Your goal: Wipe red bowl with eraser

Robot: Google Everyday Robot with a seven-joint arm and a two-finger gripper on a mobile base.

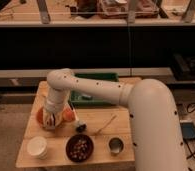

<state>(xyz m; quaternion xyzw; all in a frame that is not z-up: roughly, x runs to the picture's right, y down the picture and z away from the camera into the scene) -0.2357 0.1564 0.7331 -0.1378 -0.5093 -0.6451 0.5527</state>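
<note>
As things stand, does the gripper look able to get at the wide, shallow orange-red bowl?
Probably yes: the gripper is already low over the wide, shallow orange-red bowl at the wooden table's left side, and nothing appears to stand between them.

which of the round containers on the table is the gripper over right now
The red bowl at the table's left edge; the gripper is down over it. The white cup, dark nut bowl and metal cup sit apart.

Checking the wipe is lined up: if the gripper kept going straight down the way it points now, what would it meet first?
Most likely the red bowl: the gripper points down directly over it, at the table's left side. Whether it already touches is unclear.
</note>
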